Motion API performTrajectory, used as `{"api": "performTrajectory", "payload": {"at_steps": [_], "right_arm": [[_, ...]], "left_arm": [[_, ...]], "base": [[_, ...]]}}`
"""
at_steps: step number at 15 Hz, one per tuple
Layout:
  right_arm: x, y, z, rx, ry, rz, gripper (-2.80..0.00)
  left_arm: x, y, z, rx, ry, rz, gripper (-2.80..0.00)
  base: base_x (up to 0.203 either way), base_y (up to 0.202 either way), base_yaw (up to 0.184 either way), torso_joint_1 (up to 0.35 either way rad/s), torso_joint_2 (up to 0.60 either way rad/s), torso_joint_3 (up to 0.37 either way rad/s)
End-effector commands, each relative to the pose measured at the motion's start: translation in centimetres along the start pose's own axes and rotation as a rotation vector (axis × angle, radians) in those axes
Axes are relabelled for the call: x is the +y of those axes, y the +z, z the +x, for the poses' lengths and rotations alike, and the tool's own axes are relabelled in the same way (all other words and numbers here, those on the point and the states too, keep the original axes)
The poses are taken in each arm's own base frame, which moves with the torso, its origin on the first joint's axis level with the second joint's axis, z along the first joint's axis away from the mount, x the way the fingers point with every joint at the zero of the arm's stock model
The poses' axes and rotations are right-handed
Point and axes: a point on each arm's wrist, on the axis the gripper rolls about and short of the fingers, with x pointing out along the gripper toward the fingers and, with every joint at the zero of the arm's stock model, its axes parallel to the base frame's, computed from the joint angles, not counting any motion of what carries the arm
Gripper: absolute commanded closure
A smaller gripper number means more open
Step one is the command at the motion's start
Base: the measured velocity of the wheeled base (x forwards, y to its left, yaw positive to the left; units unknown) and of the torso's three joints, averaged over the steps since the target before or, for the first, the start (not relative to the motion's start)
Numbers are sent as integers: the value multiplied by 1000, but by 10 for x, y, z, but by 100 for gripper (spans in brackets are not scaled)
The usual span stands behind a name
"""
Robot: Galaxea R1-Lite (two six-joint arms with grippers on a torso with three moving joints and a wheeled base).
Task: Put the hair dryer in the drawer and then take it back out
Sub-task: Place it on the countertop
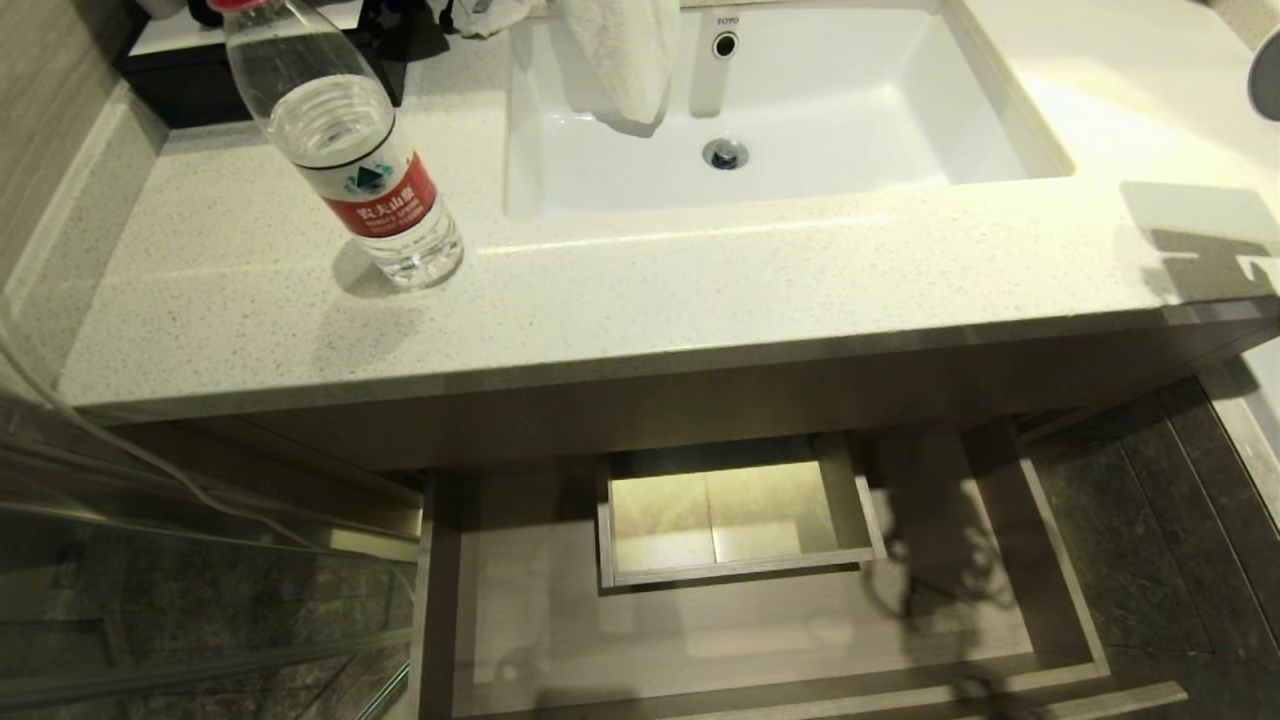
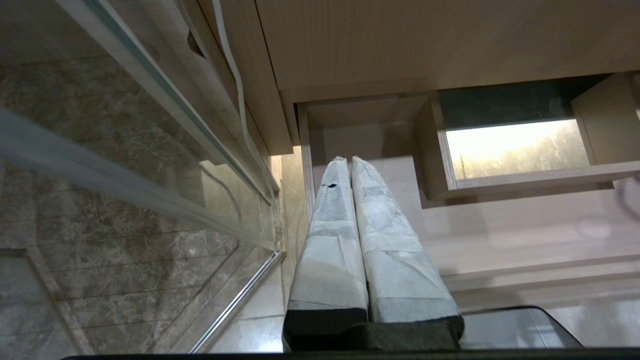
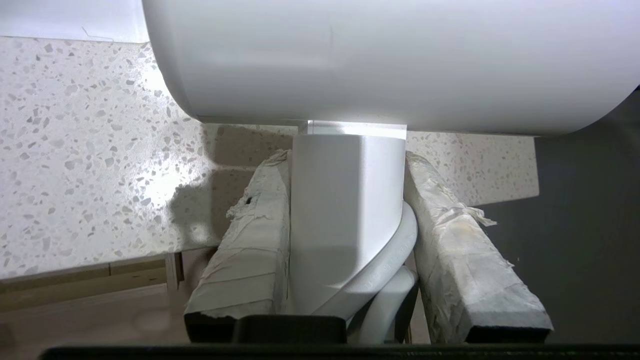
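My right gripper (image 3: 347, 160) is shut on the straight handle of the white hair dryer (image 3: 390, 55), with a loop of its white cord pinched beside the handle. The barrel lies across above the fingers. It hangs over the right end of the speckled countertop (image 3: 90, 150); only its grey round end (image 1: 1268, 75) shows at the head view's right edge. The light wood-grain drawer (image 1: 740, 620) stands pulled open below the counter, with nothing lying in it and a boxed cut-out (image 1: 735, 510) at its back middle. My left gripper (image 2: 348, 160) is shut on nothing and parked by the drawer's left side (image 2: 525, 235).
A water bottle (image 1: 350, 150) stands on the counter's left part. A white sink (image 1: 780, 100) with a towel (image 1: 620, 50) over its rim sits behind. A glass panel (image 1: 200, 600) stands left of the drawer, and dark floor tiles (image 1: 1150, 520) lie to its right.
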Motion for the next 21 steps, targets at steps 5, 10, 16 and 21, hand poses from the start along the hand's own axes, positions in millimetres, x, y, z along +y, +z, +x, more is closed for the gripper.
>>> {"api": "performTrajectory", "payload": {"at_steps": [5,10,16,21], "right_arm": [[7,12,87,58,25,-27,0],[23,6,149,78,92,-43,0],[30,3,176,61,155,-42,-280],[17,28,128,-48,223,-34,-280]], "left_arm": [[0,0,0,2,0,0,0],[0,0,0,0,0,0,0],[0,0,0,2,0,0,0],[0,0,0,2,0,0,0]], "base": [[0,0,0,43,-11,36],[0,0,0,0,0,0],[0,0,0,0,0,0],[0,0,0,0,0,0]]}}
